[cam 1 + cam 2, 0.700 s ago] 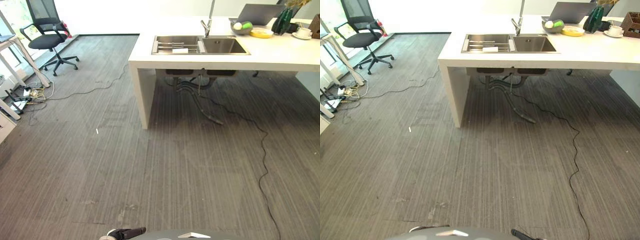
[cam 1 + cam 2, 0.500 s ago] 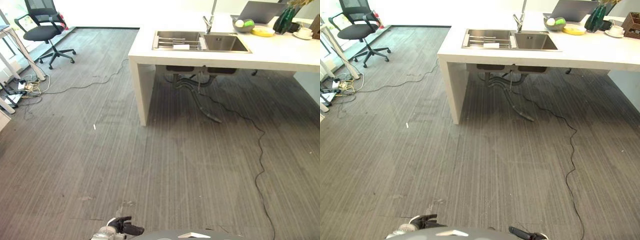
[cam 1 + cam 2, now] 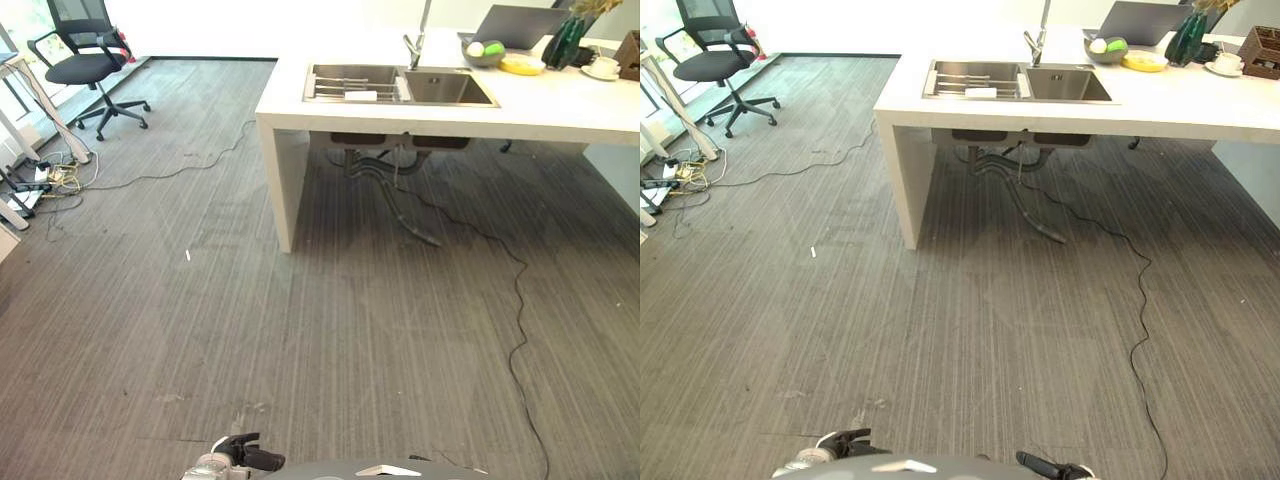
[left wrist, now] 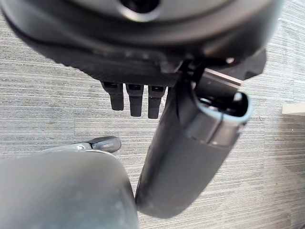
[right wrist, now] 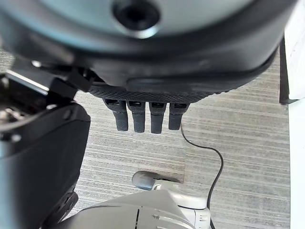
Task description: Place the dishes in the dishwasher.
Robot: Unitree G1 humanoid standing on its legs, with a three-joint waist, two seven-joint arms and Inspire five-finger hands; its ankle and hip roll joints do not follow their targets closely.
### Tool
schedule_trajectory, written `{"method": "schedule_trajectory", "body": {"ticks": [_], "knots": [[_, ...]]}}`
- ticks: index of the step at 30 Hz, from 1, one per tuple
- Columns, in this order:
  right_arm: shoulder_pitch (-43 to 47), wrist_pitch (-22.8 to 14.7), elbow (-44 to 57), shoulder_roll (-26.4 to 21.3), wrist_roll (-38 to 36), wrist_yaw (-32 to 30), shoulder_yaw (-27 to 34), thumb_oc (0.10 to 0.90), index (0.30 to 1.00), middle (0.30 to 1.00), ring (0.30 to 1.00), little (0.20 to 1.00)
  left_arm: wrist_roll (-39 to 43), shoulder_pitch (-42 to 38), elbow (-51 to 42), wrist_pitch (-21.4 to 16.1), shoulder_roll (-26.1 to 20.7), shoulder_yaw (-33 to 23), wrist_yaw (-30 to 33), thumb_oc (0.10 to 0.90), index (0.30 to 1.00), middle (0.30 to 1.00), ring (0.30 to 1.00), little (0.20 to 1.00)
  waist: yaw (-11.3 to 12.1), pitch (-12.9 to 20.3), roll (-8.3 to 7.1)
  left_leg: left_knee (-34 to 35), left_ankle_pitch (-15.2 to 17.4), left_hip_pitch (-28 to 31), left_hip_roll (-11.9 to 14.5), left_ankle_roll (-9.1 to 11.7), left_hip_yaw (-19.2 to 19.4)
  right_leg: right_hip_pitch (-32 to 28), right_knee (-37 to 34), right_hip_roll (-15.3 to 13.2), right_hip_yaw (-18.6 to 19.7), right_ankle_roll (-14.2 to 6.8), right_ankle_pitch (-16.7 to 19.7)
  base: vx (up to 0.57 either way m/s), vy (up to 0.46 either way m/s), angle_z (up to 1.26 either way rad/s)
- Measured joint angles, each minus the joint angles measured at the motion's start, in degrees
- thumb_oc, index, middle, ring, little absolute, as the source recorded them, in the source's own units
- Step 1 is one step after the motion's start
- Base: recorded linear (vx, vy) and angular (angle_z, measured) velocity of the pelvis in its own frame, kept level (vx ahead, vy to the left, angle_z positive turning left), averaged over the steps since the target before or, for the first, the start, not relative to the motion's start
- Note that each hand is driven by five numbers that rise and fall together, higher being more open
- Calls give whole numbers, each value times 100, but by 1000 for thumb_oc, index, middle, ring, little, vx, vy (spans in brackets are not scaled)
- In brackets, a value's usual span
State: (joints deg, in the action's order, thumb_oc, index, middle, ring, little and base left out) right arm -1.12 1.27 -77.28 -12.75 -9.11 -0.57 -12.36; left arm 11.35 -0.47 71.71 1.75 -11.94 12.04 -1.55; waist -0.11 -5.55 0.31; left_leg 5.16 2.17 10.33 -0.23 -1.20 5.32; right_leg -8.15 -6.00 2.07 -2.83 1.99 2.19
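Left eye view looks over a wide grey carpeted floor [image 3: 300, 330] toward a long white counter [image 3: 560, 115] standing well ahead. Set into it is a double stainless-steel sink [image 3: 400, 86], its left basin holding a wire rack. Further along the counter sit a grey bowl of fruit [image 3: 483, 52], a yellow plate [image 3: 523, 66] and a white cup on a saucer [image 3: 605, 67]. A black office chair [image 3: 88, 68] stands far off to the left. No dishwasher can be made out, and nothing appears loaded, so the task seems barely begun. Both hands hang low, well apart from the dishes: left hand [image 4: 136, 98] and right hand [image 5: 143, 114] each with fingers straight, holding nothing.
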Motion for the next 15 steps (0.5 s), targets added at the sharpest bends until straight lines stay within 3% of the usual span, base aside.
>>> {"method": "schedule_trajectory", "body": {"ticks": [15], "knots": [[-8, 0, 1, 9, -19, -2, 1, 800, 900, 900, 900, 900, -13, 9, 183, 8, 49, -198, 127, 800, 900, 900, 900, 900, -3, 190, 2, 0, 0, 27, 5, -1, 9, -8, -1, 3, 7, 0, -3, 2, -11, 0]]}}
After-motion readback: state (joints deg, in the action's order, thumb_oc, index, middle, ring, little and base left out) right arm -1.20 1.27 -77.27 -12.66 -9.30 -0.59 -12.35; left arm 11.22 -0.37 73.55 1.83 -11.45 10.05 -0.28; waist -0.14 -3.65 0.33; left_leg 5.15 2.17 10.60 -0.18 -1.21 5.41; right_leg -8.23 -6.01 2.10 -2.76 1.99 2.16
